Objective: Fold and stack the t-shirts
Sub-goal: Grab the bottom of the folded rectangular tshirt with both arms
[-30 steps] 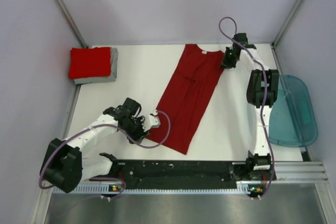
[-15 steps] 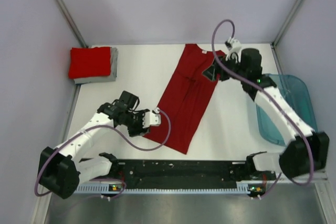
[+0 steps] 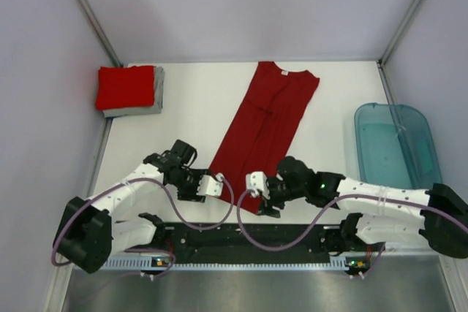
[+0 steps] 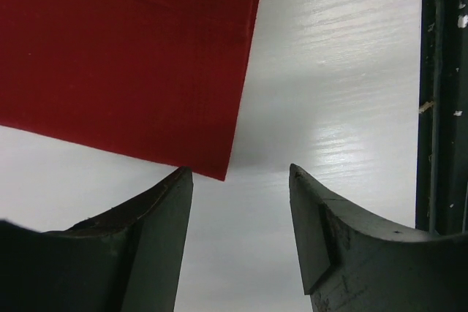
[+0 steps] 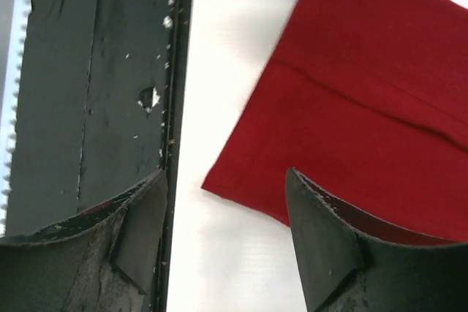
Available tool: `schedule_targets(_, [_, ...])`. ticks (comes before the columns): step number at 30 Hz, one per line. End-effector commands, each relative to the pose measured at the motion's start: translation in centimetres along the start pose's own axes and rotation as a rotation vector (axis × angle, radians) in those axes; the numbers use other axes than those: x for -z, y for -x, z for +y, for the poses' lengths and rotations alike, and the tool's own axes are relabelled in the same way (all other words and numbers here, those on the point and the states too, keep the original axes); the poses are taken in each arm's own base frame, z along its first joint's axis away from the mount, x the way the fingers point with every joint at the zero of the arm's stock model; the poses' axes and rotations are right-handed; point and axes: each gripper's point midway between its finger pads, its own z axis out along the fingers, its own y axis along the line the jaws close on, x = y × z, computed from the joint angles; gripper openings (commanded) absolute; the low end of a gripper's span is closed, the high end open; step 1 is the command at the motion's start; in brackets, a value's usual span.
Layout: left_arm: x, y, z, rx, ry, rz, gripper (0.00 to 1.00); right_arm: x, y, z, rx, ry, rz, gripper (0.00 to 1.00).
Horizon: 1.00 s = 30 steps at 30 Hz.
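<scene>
Both spread, empty — left gripper (image 4: 238,174) and right gripper (image 5: 225,179) by near corners of dark red t-shirt (image 3: 267,126).

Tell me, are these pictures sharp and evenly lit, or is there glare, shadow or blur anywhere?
Top external view: soft, even light, everything sharp, hardly any shadow on the white table. Left wrist view: a bright glare patch on the table, a soft shadow beside the dark red t-shirt corner. Right wrist view: the table is washed out, the shirt's edge slightly blurred.
</scene>
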Motion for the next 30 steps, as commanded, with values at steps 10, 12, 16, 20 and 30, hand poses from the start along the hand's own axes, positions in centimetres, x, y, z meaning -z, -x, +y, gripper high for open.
schedule_targets(10, [-2.1,-2.2,0.8,-0.033,-0.008,0.114,0.52,-5.4,-5.3,0.5,0.287,0.036,0.288,0.45])
schedule_targets(12, [-2.3,-2.2,0.7,-0.030,-0.014,0.113,0.46,-5.8,-5.8,0.1,0.281,0.025,0.314,0.45])
schedule_targets(16, [-2.6,-2.2,0.3,-0.031,-0.032,0.119,0.23,-5.8,-6.4,0.1,0.285,0.044,0.365,0.36])
schedule_targets(20, [-2.5,-2.7,-0.6,-0.015,-0.058,0.151,0.00,-4.4,-6.7,0.1,0.294,0.037,0.408,0.11])
schedule_targets(30, [2.7,2.3,-3.8,0.041,-0.104,0.029,0.00,-1.0,-1.5,3.6,0.282,0.095,0.288,0.00])
